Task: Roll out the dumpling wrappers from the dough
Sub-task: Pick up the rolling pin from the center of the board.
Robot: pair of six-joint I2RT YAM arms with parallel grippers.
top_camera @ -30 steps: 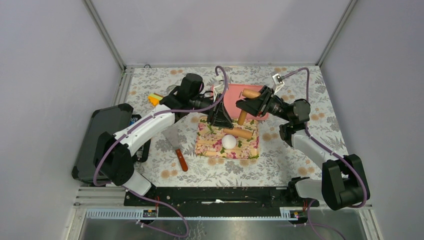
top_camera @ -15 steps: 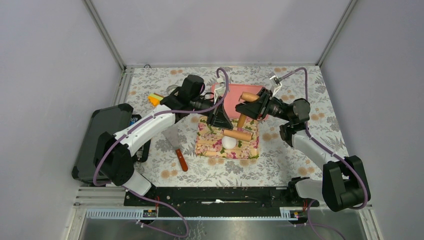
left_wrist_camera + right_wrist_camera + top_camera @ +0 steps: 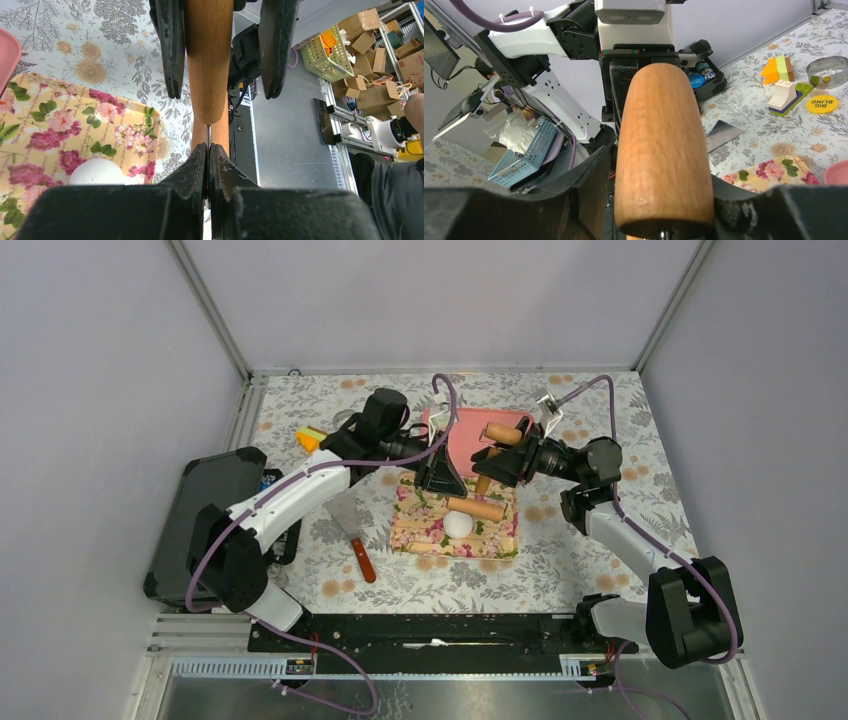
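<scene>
- On the flowered mat, at the middle of the table, the dough sits as a smooth white ball near the mat's centre.
- A wooden roller, part of the held rolling pin, hangs in the air above the mat.
- Left gripper: the jaws are pressed together, tips right at the end of the wooden rolling pin. They pinch its thin metal axle.
- Right gripper: the jaws stand apart around the rolling pin. Seen from the left wrist, one finger lies against the wood and the other stands off it with a clear gap.
- Both grippers meet over the far edge of the mat, the left one coming in from the left and the right one from the right.
- A pink board lies just beyond the mat.
- Left of the mat, a scraper with a brown handle lies flat on the tablecloth.
- Far left, near each other: toy blocks, a yellow disc and a metal ring.
</scene>
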